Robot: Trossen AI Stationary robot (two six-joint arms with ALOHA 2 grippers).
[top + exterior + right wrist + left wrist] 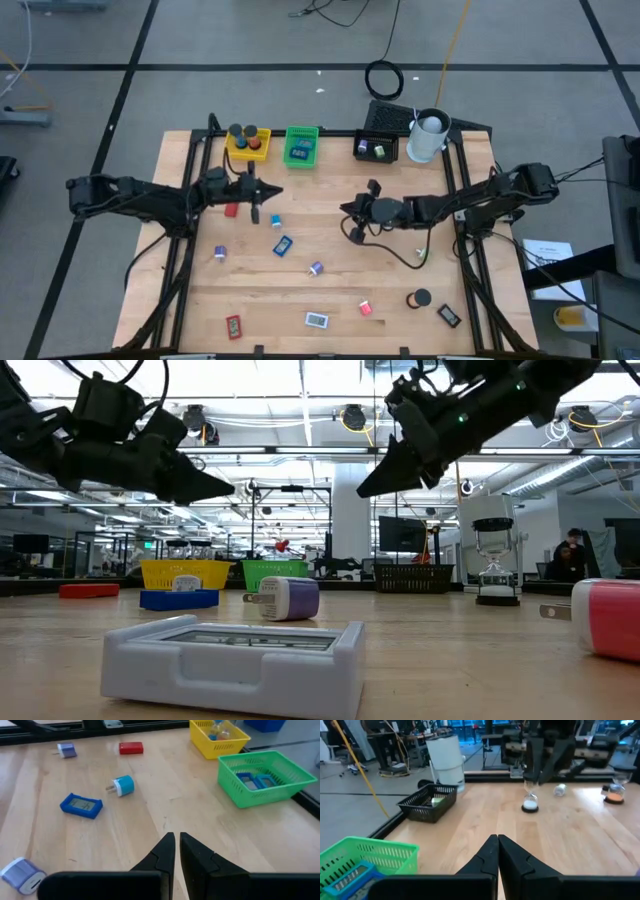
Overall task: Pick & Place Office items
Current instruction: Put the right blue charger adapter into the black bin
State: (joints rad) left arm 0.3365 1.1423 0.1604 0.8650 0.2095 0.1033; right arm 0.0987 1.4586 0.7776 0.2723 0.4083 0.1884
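Observation:
Small office items lie scattered on the wooden table: a red flat piece (231, 210) (131, 747), a blue plug-like bit (276, 221) (122, 785), a blue flat rectangle (283, 244) (81, 805), purple bits (316, 268) (288, 598), and a black round piece (357, 236) that stands upright on the table (530, 802). My left gripper (274, 192) (497, 845) hovers shut over the table's middle, right of the red piece. My right gripper (344, 210) (177, 845) is also shut. It hangs to the right of the blue flat rectangle and faces the left one.
Along the far edge stand a yellow tray (248, 143), a green tray (301, 146), a black tray (378, 148) and a white cup (428, 137). Near the front edge lie a second red piece (233, 325), a white rectangle (316, 320) and a black round piece (418, 298).

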